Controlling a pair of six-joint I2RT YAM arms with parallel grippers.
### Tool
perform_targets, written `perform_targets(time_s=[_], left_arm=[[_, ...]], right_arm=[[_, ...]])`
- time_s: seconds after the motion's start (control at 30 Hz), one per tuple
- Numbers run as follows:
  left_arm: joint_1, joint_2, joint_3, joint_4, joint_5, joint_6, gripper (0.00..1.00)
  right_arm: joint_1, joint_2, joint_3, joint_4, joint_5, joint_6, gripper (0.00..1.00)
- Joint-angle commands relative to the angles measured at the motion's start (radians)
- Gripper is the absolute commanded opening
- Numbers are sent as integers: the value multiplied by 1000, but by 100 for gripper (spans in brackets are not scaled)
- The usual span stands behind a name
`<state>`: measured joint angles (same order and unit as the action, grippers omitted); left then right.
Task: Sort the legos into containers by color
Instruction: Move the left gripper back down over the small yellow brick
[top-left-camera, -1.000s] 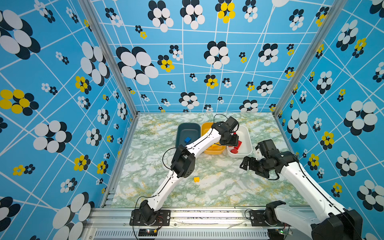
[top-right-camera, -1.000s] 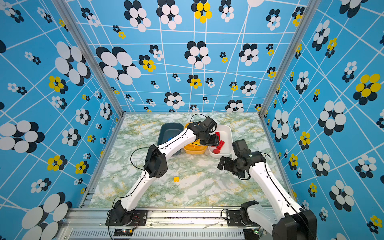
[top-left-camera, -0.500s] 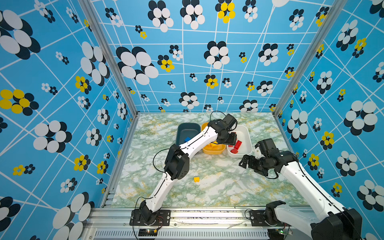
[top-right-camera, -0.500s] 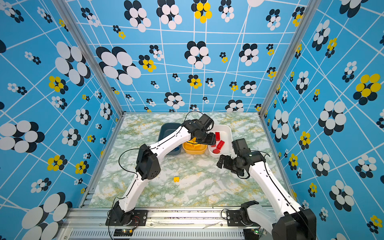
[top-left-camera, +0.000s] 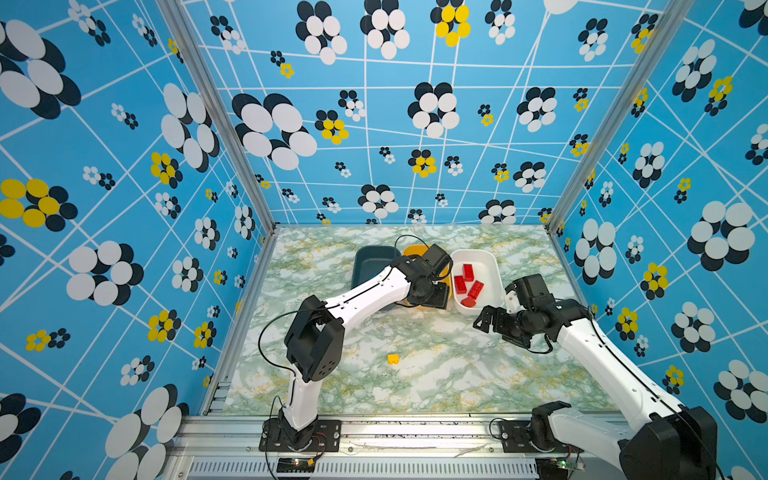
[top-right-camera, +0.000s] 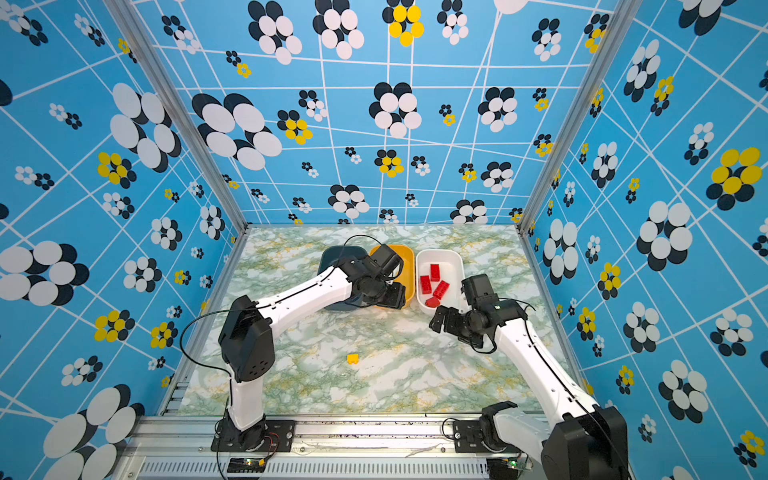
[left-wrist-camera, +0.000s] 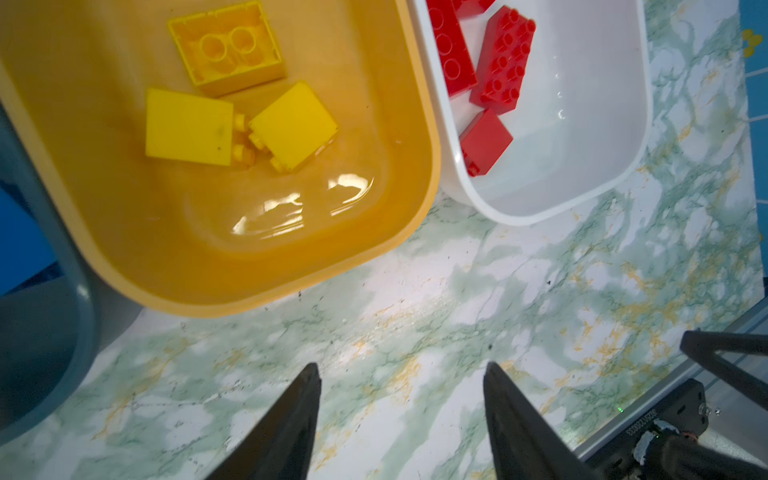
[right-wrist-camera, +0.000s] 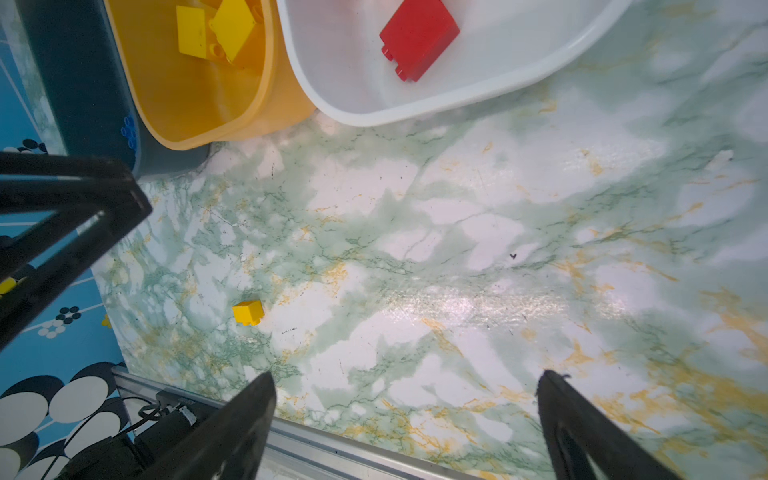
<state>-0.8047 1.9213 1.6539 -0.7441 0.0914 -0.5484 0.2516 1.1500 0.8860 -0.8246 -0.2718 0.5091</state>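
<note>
Three containers stand side by side at the back: a teal tub (top-left-camera: 370, 257) (top-right-camera: 336, 253), a yellow tub (top-left-camera: 415, 249) (left-wrist-camera: 415, 124) and a white tub (top-left-camera: 490, 266) (left-wrist-camera: 602, 124). Red legos (top-left-camera: 467, 280) (left-wrist-camera: 503, 62) lie in the white one. Three yellow legos (left-wrist-camera: 187, 126) lie in the yellow one. Blue studs (right-wrist-camera: 129, 131) show at the teal one. One yellow lego (top-left-camera: 393, 358) (right-wrist-camera: 248, 311) lies alone on the table. My left gripper (top-left-camera: 436, 297) (left-wrist-camera: 401, 370) hangs open and empty at the yellow tub's near end. My right gripper (top-left-camera: 488, 320) (right-wrist-camera: 405, 376) is open and empty in front of the white tub.
The marble tabletop (top-left-camera: 436, 374) is walled by blue flowered panels on three sides. An aluminium rail (top-left-camera: 395, 428) with both arm bases runs along the front edge. The left forearm (top-left-camera: 365, 295) covers part of the teal tub in both top views.
My left gripper has drawn back toward the front and left, from the yellow and white tubs' shared edge to the yellow tub's near end. The right arm has barely moved.
</note>
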Motion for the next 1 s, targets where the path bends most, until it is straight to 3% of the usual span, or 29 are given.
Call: perform_targets(time_s=[0.0,0.4,0.97], left_arm=[[15,-93,-106,21,-48,-30,65],[16,-302,-437,27,-107,-122,71],[-37,-374,-652,51,-155,-242,74]], right_arm=[[-5,20,40,22,-31,-16,99],[21,98,78,65,-63,-25,99],[32,177,132,53,-92,-70,99]])
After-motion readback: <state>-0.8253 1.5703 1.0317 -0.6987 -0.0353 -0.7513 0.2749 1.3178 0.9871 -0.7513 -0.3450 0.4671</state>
